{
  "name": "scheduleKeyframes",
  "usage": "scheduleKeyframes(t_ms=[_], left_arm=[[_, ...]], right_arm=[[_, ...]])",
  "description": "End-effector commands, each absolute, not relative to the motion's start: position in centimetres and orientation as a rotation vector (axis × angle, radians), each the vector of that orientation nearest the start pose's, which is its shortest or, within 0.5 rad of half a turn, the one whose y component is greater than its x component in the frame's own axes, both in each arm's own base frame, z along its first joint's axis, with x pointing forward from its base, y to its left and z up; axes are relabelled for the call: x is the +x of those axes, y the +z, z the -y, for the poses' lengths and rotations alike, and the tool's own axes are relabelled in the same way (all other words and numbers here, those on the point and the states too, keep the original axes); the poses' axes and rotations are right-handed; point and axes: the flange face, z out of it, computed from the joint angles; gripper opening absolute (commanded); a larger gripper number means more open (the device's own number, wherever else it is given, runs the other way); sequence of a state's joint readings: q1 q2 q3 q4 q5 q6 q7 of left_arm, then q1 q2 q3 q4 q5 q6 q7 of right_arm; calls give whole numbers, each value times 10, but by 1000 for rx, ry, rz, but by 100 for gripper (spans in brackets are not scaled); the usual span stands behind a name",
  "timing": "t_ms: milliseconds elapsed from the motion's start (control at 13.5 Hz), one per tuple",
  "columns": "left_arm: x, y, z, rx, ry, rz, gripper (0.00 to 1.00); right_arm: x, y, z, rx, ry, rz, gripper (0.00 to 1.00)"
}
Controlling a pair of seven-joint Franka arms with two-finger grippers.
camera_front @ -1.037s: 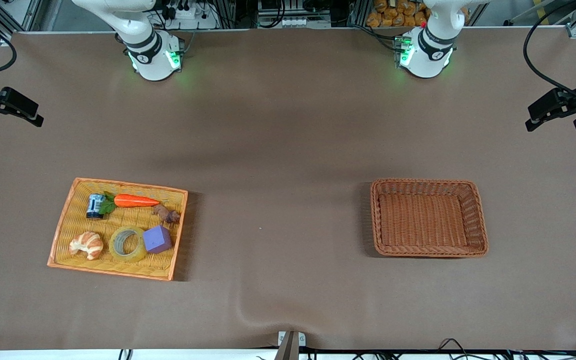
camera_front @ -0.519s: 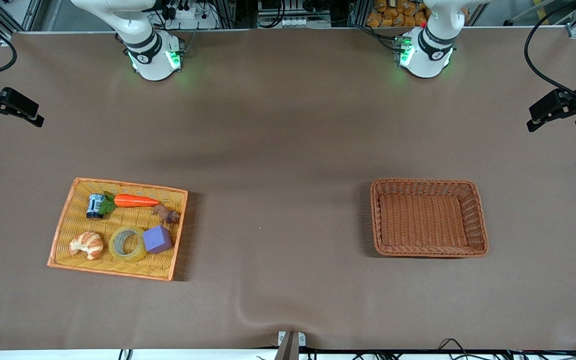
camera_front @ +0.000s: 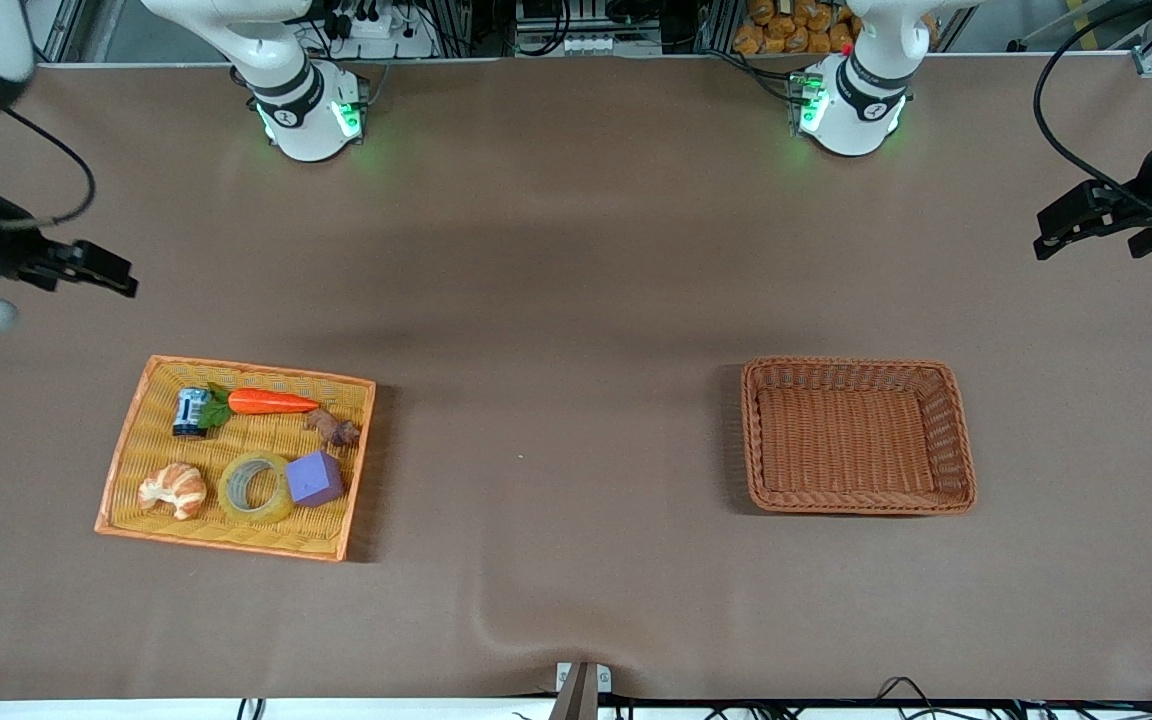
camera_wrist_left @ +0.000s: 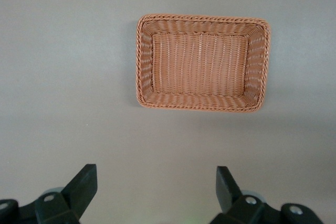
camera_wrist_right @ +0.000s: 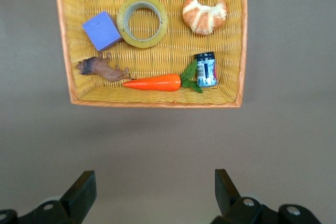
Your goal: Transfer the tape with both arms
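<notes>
Lower in the frame, toward the right arm's end of the counter (camera_front: 576, 300), the tape (camera_front: 255, 487) lies in the yellow tray (camera_front: 121, 455) between croissant (camera_front: 173, 489) and cube (camera_front: 314, 478). Right gripper (camera_front: 101, 272) and left gripper (camera_front: 1061, 222) hover at the frame's edges, jaws apart, empty.

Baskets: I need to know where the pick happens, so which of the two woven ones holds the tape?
The yellow basket toward the right arm's end holds the tape, between a croissant and a purple cube. The brown basket holds nothing.
</notes>
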State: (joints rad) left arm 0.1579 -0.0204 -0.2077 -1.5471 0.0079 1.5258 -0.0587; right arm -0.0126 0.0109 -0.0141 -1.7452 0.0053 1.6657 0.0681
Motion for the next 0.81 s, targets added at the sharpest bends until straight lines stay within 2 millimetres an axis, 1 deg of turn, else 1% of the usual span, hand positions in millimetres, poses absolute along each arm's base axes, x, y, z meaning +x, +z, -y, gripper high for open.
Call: scheduleKeyframes(t_ms=[0,148,222,444,593,741], left_arm=[[545,643,25,-3113,-11,-15,100],[548,642,27,-3117,-25,-18,100],[548,643,27,-3118,-30,-18,100],[548,643,26,-3118,-30,-16,100],[549,642,26,-3117,-28,-16,100],[549,644,23,-3119,-35,-6,100]], right_arm=[[554,511,30,-3118,119,-98,100],[566,484,43,-3116,131,-6,100],[572,471,44,-3116,131,8,100],[586,430,41,-3120,108,15,100],[599,396,39,-3124,85,23,100],[611,363,32,-3125,82,41,100]])
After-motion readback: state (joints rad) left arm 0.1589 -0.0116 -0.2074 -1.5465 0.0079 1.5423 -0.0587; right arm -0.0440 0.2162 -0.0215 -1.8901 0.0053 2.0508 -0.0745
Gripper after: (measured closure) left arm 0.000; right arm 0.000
